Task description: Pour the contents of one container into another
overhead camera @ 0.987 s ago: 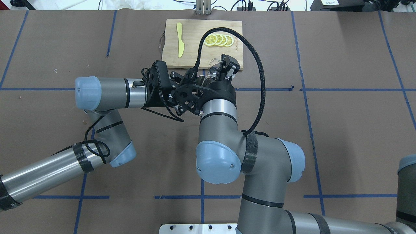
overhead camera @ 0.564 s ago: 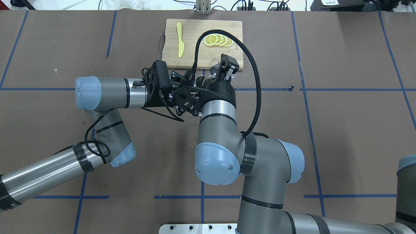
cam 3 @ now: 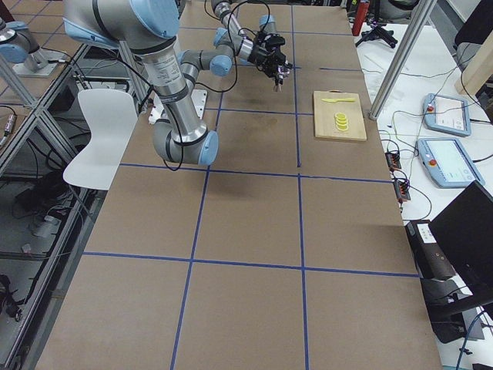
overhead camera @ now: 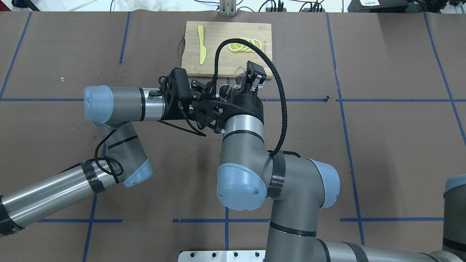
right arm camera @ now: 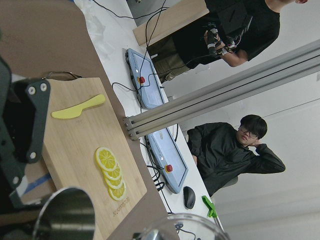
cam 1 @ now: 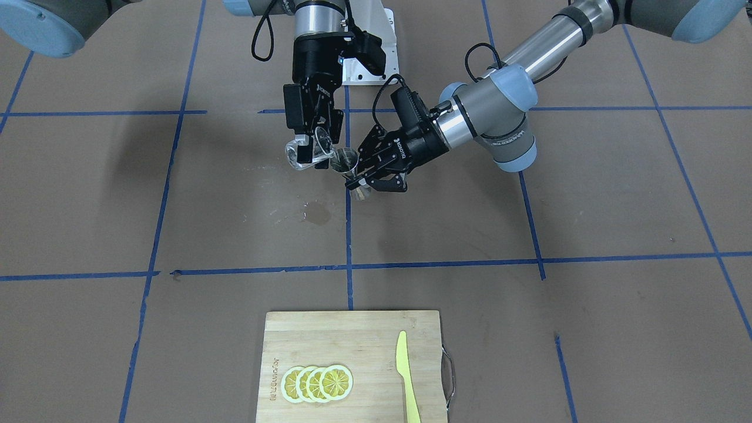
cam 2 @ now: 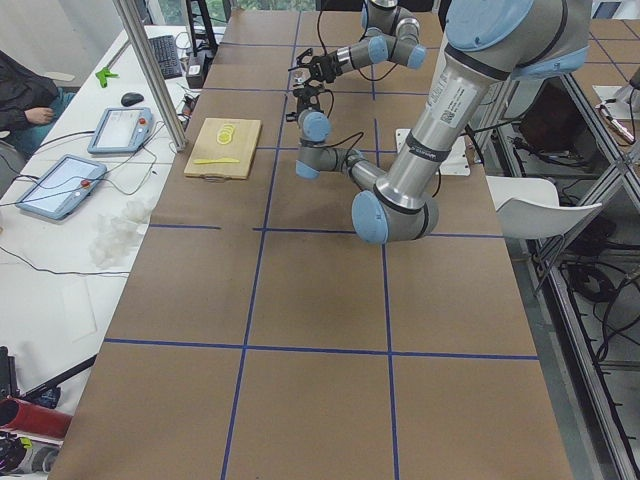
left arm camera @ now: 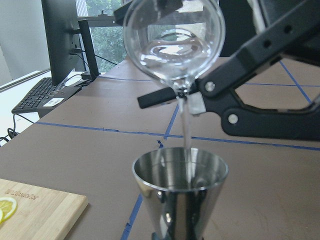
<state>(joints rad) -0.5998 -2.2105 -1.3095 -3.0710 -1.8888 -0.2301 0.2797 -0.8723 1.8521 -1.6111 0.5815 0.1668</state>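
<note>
In the front-facing view, the right gripper (cam 1: 314, 150) is hanging leftmost. It is clenched on the small clear rounded glass cup (cam 1: 298, 157), which is tilting in mid-air with its lip toward the jigger. Just to the right, the silver-grey hourglass-shaped metal jigger (cam 1: 345, 160) is standing upright above the table. The left gripper (cam 1: 363, 182) is clamping it at the waist, and its fingers are partly hiding the lower cone.

In the left wrist view a thin clear stream (left arm camera: 186, 132) is running from the cup's lip into the jigger's upper cone. The jigger's lower half is cut off by the frame edge, and the fill level cannot be made out. Overhead, the right wrist is covering only the inner end of the left gripper. A damp patch (cam 1: 318, 212) is showing on the brown table covering (cam 1: 176, 205) below the pair. The bamboo cutting board (cam 1: 364, 329) is lying well apart from them.
</note>
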